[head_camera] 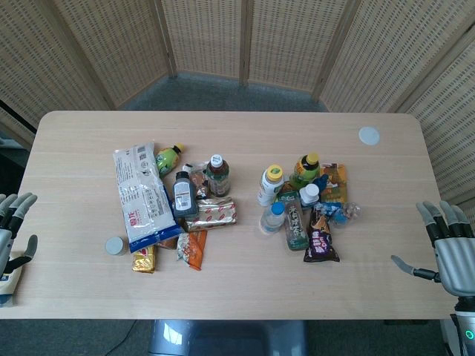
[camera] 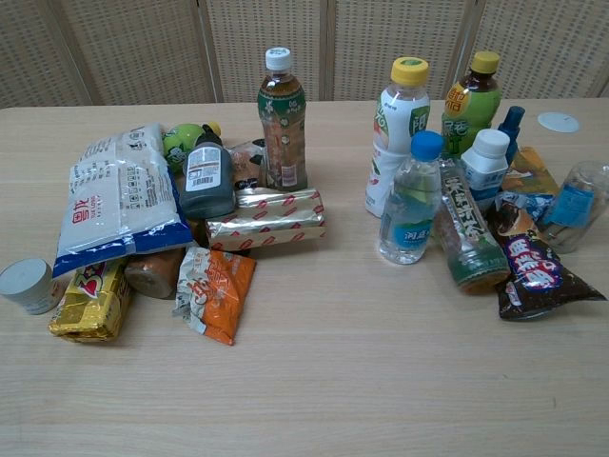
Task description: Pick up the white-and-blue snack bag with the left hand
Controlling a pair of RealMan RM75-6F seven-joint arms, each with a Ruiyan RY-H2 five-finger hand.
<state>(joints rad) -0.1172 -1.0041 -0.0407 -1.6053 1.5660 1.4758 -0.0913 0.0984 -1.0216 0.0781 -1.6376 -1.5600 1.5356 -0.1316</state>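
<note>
Snack bag: the white-and-blue snack bag (head_camera: 145,196) lies flat on the surface (head_camera: 237,289) at the left end of the left heap, its blue edge toward the robot. In the chest view its lower edge rests over a yellow packet (camera: 93,300).
Left hand: the left hand (head_camera: 11,237) shows only in the head view, at the far left edge of the surface and well apart from the snack bag. Its fingers are apart and hold nothing.
Right hand: the right hand (head_camera: 445,245) sits at the far right edge in the head view, fingers spread, holding nothing, well apart from the right heap.
Left heap: an orange packet (camera: 217,290) lies just beside the yellow packet. A foil-wrapped bar with red marks (camera: 266,219) lies in front of a tea bottle with a white cap (camera: 283,119). A dark squat bottle (camera: 206,176) lies beside the snack bag, with a green round bottle (camera: 186,141) behind it.
Small can: a grey can (camera: 27,284) stands just left of the yellow packet.
Right heap: a white bottle with a yellow cap (camera: 398,129), a water bottle with a blue cap (camera: 411,200) and a dark purple wrapper (camera: 535,267) are among the items grouped together.
White disc: a white disc (head_camera: 369,136) lies alone near the far right corner.
</note>
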